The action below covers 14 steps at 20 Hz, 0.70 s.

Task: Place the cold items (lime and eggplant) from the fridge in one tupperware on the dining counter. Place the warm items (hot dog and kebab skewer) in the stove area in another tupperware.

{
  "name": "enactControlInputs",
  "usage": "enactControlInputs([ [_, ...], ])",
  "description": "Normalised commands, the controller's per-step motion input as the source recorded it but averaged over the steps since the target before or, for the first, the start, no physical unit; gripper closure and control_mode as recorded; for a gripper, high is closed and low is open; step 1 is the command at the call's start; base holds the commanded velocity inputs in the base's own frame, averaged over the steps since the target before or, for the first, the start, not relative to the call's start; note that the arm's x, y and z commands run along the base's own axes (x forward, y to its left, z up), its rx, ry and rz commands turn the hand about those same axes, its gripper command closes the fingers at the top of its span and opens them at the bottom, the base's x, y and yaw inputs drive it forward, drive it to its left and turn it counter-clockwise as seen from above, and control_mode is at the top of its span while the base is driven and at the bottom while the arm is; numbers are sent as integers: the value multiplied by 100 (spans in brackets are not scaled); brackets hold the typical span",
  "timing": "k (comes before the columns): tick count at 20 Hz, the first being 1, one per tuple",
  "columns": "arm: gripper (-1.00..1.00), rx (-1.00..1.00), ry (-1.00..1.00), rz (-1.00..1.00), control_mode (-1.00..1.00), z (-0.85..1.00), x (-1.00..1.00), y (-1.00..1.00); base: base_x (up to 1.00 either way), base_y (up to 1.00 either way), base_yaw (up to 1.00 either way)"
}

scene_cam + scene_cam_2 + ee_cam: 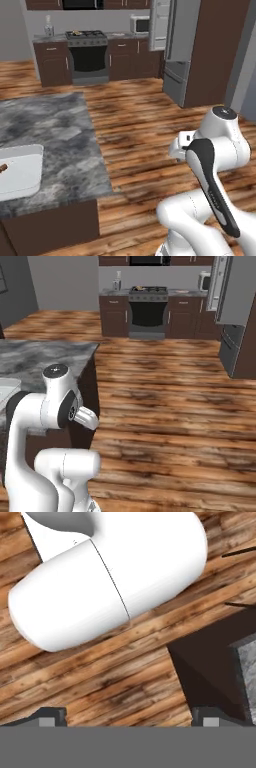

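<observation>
1. The room is a rendered kitchen with a plank wood floor (145, 125); the arm stands folded beside a dining counter (55, 135) with a grey marble top and dark brown sides.
2. The gripper (129, 717) points down at the floor, its 2 dark fingertips (50, 716) spread wide with bare planks between them; it carries nothing.
3. In the hand view, the dark side and grey corner of the dining counter lie just to one side of the gripper, near but not touching.
4. A white tupperware (20, 170) sits on the counter top, above and beside the folded arm; a small brown item pokes in at its edge, too cropped to name, possibly one of the warm foods.
5. Only 1 container can be made out here; whether a second sits further along cannot be told.
6. Far ahead of the gripper, across the open floor, stands the stove (87, 52), with something small on its burners, too distant to identify as hot dog or skewer.
7. The grey fridge (177, 55) stands to the far side, its upper door swung open; lime and eggplant cannot be made out.
8. Judgement: at best 1 item is packed; the fridge items and likely 1 warm item remain, and the next move calls for driving away from the counter.
</observation>
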Motion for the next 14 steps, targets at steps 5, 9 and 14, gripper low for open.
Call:
enactControlInputs([
  [5,-100,0,0,0,100,0,0,0,88,-81,5],
  [9,-100,0,0,0,100,0,0,0,100,-2,0],
  [14,-100,0,0,0,100,0,0,0,100,0,0],
])
